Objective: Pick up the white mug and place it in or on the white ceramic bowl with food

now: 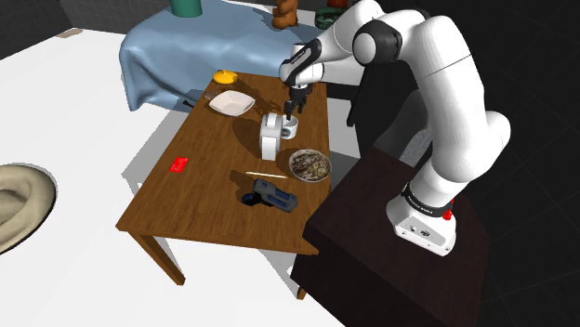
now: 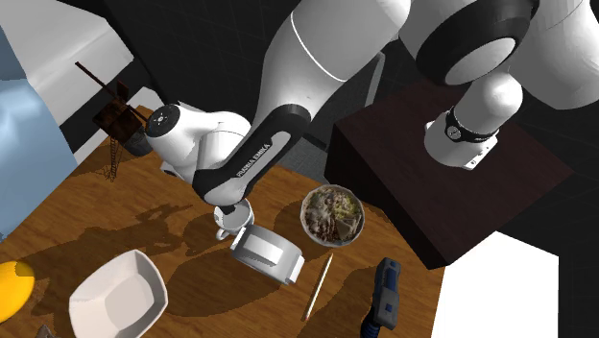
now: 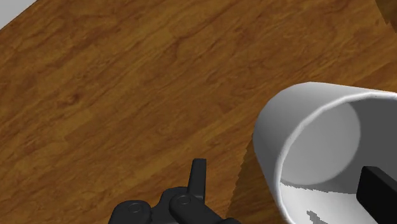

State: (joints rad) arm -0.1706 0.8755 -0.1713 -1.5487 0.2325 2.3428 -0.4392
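Note:
The white mug [image 3: 318, 146] stands upright on the wooden table [image 1: 214, 186], and I look down into its open mouth. In the shoulder view the mug [image 1: 291, 127] is near the table's far right part, directly under my gripper [image 1: 296, 110]. My gripper [image 3: 289, 184] is open and straddles the mug's wall. One finger [image 3: 380, 191] is inside the cup and the other finger [image 3: 198, 179] is outside it, apart from the wall. The white bowl with food [image 1: 309, 165] sits nearer the stand, a short way from the mug. This bowl [image 2: 332, 213] also lies to the second exterior view's right of my arm.
A larger white container [image 1: 270, 136] stands right beside the mug. A white square dish [image 1: 231, 103] and an orange object [image 1: 224, 76] lie farther back. A thin stick [image 1: 265, 175], a blue-black tool [image 1: 270, 197] and a red card [image 1: 178, 165] lie toward the near side.

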